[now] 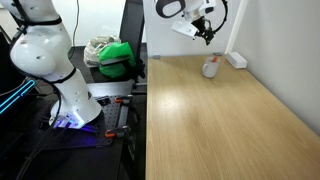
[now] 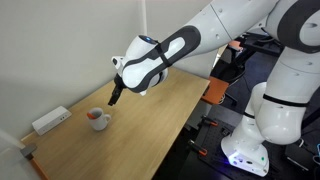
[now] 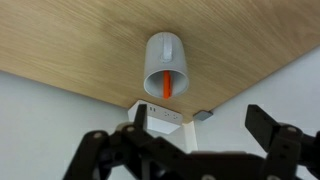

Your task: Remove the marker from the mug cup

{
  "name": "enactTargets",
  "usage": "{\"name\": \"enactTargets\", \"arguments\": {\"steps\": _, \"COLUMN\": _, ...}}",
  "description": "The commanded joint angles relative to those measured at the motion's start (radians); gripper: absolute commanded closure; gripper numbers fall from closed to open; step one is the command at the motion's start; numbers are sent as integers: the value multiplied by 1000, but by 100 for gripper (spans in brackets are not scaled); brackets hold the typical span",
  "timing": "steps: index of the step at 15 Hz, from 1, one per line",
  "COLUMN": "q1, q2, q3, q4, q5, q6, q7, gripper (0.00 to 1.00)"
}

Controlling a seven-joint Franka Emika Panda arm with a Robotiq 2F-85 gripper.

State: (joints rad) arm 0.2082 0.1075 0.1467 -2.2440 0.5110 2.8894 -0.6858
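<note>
White block (image 2: 50, 121): one. It lies at the far left of the tabletop (image 2: 150, 130), near the edge and apart from the mug.
Mug (image 2: 97, 121): one. It stands upright on the tabletop, just right of the white block.
Marker (image 3: 166, 84): one. It is red-orange and stands inside the mug, seen through the open mouth in the wrist view. Nothing touches it.
End effector (image 2: 116, 98): one. It hangs above the mug and slightly to its right, touching nothing. In the wrist view its fingers (image 3: 275, 135) stand well apart with nothing between them.
Arm (image 2: 180, 45): one. It reaches in from the right, over the tabletop.
Step in hand: judged to be the approach. The end effector is roughly lined up over the mug, and the marker is not yet grasped.
Next move: probably a straight descent so the fingers straddle the marker's upper end. They would then close on it and lift upward, without nudging the mug's rim.
</note>
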Motion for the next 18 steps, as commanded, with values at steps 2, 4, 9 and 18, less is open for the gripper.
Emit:
{"name": "enactTargets", "arguments": {"steps": 2, "q1": 0, "q2": 9, "q3": 0, "q4": 8, "q5": 0, "q6": 1, "q7": 0, "gripper": 0}}
{"name": "enactTargets", "arguments": {"steps": 4, "q1": 0, "q2": 9, "q3": 0, "q4": 8, "q5": 1, "q6": 1, "q7": 0, "gripper": 0}}
{"name": "enactTargets", "arguments": {"steps": 9, "q1": 14, "q2": 67, "q3": 30, "q4": -4, "q5": 33, "q6": 210, "q7": -12, "gripper": 0}}
{"name": "enactTargets", "arguments": {"steps": 18, "q1": 8, "q2": 186, "q3": 110, "q4": 9, "q5": 54, "q6": 408, "q7": 16, "gripper": 0}}
